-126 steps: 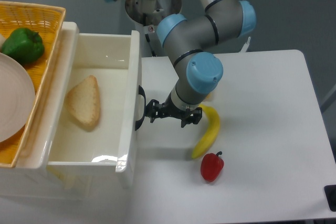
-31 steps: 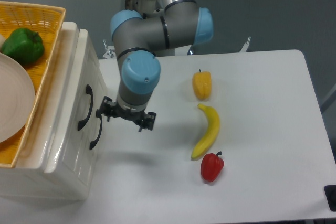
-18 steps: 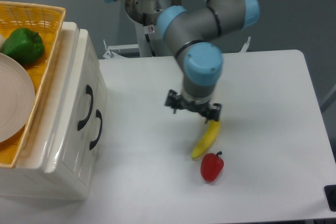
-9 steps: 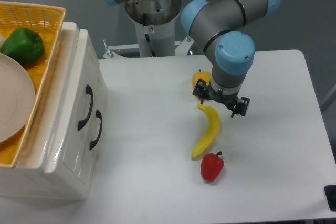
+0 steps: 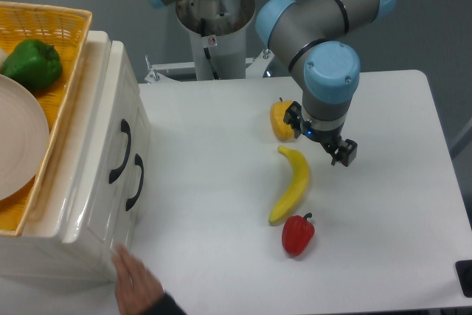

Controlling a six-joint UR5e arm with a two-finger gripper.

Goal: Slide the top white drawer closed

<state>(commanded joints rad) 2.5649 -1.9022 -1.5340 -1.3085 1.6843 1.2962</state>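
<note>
The white table [image 5: 221, 182] now has the arm far over on its right half, where a little earlier it was mid-table and shortly before that pressed up near the cabinet; the cabinet [image 5: 88, 204] at the left shows both fronts flush, so the top white drawer [image 5: 118, 119] sits fully in, its black curved handle [image 5: 121, 151] just above the lower drawer's handle [image 5: 135, 181], whereas seven seconds back it stood pulled wide with a slice of bread inside. I judge the closing done and the arm simply backing off. The gripper [image 5: 322, 138] hangs above the table beside the yellow pepper [image 5: 281, 120] and just past the top end of the banana [image 5: 291, 184], empty, its fingers spread apart (nothing between them). Newest of all, a person's hand [image 5: 136, 282] has come into view at the cabinet's lower corner, which suggests someone stepping in to reset; the red pepper [image 5: 298, 234] lies unmoved
</note>
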